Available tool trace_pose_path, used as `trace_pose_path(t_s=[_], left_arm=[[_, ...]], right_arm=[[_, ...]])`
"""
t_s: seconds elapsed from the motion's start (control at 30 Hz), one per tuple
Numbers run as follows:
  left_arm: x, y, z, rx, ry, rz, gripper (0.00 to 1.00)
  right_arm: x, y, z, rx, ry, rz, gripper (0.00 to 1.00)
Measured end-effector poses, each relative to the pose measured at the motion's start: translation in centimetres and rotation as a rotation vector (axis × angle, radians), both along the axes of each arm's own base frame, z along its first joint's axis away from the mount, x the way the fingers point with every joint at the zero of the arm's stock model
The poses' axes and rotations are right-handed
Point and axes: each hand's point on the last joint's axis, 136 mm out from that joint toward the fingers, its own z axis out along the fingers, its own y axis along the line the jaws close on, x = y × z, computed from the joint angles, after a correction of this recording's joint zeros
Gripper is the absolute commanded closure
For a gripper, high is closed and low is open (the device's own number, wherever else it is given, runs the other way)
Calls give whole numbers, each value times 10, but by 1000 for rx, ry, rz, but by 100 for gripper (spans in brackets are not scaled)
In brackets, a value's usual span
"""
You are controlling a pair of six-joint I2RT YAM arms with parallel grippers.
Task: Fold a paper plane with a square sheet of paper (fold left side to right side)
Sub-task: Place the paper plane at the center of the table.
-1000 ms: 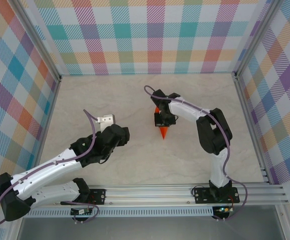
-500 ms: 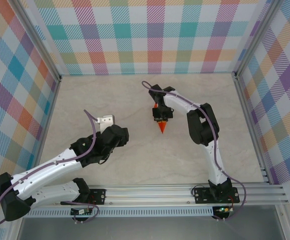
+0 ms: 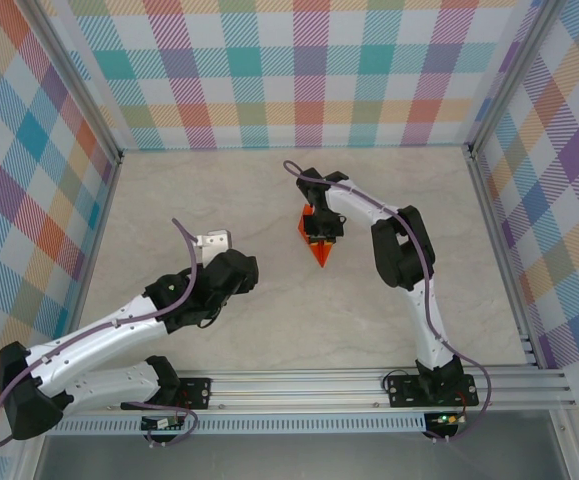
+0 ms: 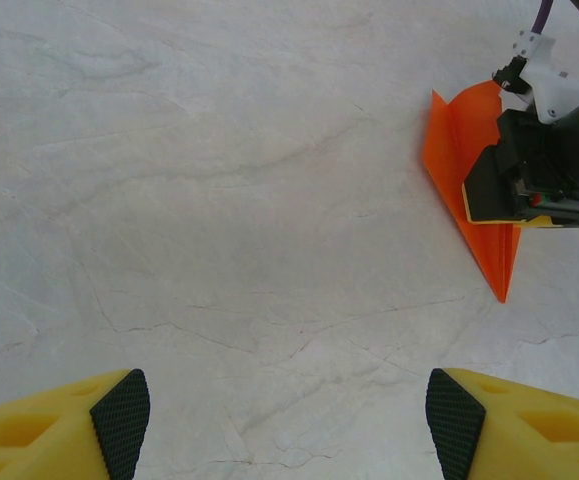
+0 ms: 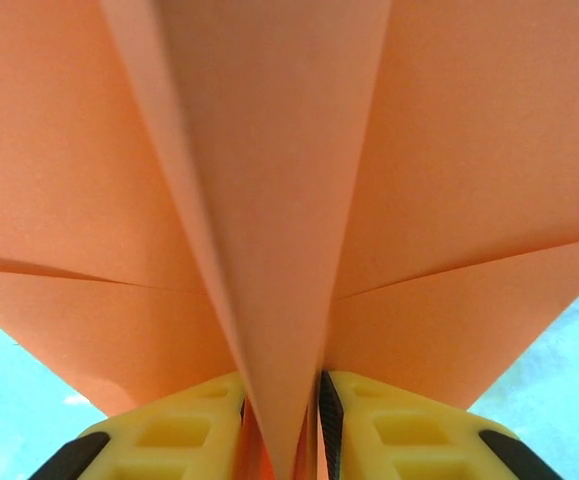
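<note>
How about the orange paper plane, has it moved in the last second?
Yes. The paper plane shifted slightly toward the back wall.

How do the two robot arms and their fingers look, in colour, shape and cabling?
The left arm and right arm have white links, black joints and a thin purple cable each. Their fingers are yellow, with moulded recesses and black textured pads.
</note>
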Motion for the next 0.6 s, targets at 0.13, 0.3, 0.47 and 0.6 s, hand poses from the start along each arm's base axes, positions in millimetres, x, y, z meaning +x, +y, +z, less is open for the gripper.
trace_pose_path(t_s=[0.13,0.3,0.47,0.6], left_arm=[[0,-1,-3,9,9,-1,24],[1,-2,-7,20,19,-3,24],[3,-3,-13,26,41,0,24],[7,-3,-11,-5,57,6,23]], right_arm=[[0,0,0,1,0,0,72],[-1,2,1,0,-3,4,70],[-4,3,5,-13,-6,15,65],[-8,2,15,-30,-17,26,62]])
